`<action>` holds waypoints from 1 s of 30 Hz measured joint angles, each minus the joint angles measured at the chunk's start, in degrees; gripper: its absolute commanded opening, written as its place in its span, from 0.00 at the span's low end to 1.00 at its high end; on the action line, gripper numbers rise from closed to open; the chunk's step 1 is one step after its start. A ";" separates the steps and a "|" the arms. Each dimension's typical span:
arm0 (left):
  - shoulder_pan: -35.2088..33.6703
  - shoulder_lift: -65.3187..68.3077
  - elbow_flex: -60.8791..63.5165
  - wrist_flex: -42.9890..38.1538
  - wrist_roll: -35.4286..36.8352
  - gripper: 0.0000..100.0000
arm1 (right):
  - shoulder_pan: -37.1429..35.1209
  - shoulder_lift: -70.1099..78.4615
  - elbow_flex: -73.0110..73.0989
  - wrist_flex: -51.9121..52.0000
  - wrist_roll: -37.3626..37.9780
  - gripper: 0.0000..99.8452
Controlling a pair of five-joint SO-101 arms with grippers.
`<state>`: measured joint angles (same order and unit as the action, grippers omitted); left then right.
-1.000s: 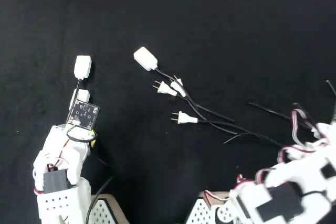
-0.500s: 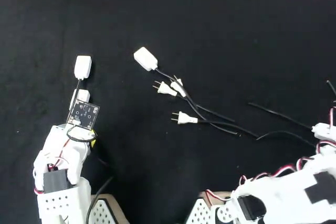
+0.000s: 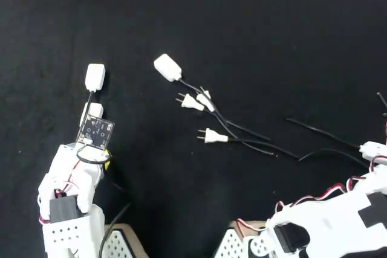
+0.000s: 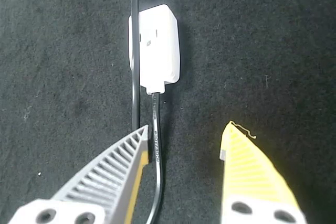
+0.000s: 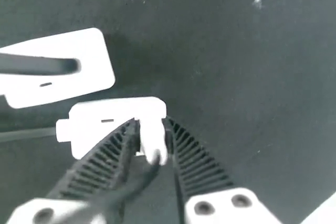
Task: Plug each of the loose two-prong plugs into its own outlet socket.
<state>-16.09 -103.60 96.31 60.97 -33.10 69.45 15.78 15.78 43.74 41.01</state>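
Left arm at the near left of the table, stretched away from its base, links nearly in line; wrist camera board at its far end, face up. Left gripper points down at the table; grey ribbed finger and yellow finger stand well apart, a black cord between them.

Right arm at the near right, folded low and angled out toward the right edge of the table; red and white wires loop over its links. Right gripper low over the surface; both dark ribbed fingers drawn in close, pinching a white plug between their tips.
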 measured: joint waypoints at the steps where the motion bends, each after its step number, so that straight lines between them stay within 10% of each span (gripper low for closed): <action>1: 0.00 0.00 0.00 0.00 0.00 0.23 | 0.00 0.26 -0.62 1.67 -0.62 0.18; 21: 0.00 0.00 0.00 0.00 0.00 0.23 | 0.88 -18.55 -11.16 40.97 -2.29 0.21; 30: 0.00 0.00 0.00 0.00 0.00 0.23 | -1.93 -37.54 -10.90 55.12 1.58 0.05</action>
<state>-16.09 -103.60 96.31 60.97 -33.10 67.52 -21.76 4.88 98.86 42.59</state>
